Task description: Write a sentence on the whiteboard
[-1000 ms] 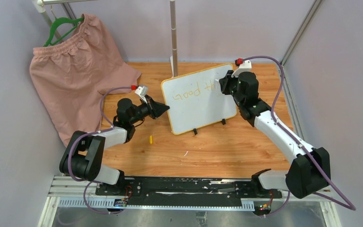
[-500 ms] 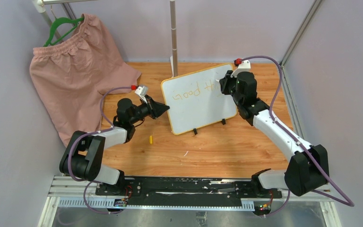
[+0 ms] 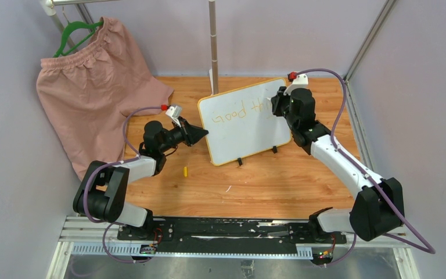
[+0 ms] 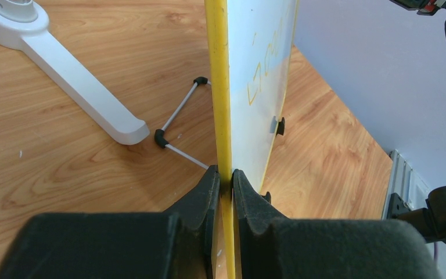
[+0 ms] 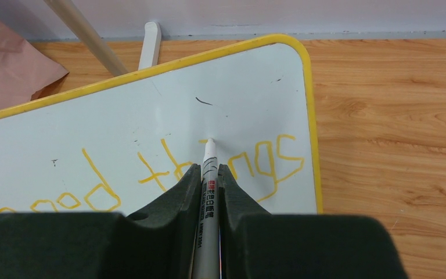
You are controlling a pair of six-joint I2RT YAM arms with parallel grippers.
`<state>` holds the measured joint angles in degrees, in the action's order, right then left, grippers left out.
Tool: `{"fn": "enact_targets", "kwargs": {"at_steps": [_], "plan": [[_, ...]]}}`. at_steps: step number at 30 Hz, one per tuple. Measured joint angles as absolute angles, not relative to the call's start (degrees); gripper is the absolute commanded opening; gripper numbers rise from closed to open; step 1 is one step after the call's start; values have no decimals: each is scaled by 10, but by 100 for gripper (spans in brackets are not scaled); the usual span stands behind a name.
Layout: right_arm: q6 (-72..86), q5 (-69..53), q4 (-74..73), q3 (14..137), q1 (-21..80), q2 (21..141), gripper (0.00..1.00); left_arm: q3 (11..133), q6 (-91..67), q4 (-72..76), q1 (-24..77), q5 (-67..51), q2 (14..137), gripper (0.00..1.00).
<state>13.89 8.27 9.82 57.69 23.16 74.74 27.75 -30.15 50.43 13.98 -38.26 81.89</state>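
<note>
Left arm (image 3: pixel 122 174): base at 7 o'clock, elbow folded low, forearm running toward 2 o'clock. Left end effector (image 3: pixel 200 133) held level, fingers pinched tight on the whiteboard (image 4: pixel 219 87) edge, its frame sandwiched between both pads.

Right arm (image 3: pixel 342 165): base at 5 o'clock, stretched long toward 11 o'clock, wrist bent over. Right end effector (image 3: pixel 275 106) closed around a marker (image 5: pixel 209 157), whose tip pokes out past the fingertips at 12 o'clock in the wrist view.

The whiteboard (image 3: pixel 241 139), white with a thin yellow-orange frame and rounded corners, is propped steeply on two black clip feet just in front of the pole (image 3: pixel 213 40). The sentence (image 3: pixel 239 111), unfinished, is written in yellow-orange across its upper part: "good th", then "ngs".
</note>
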Motion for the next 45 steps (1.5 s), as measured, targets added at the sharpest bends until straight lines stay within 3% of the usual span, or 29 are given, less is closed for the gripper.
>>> {"fn": "enact_targets", "kwargs": {"at_steps": [13, 25, 45], "plan": [[139, 80, 85, 575, 242, 702, 0, 277, -302, 504, 140, -383, 819, 1], [100, 75, 99, 484, 399, 602, 0, 277, -300, 500, 140, -379, 819, 9], [47, 165, 271, 405, 589, 761, 0, 280, -291, 486, 140, -378, 813, 4]]}}
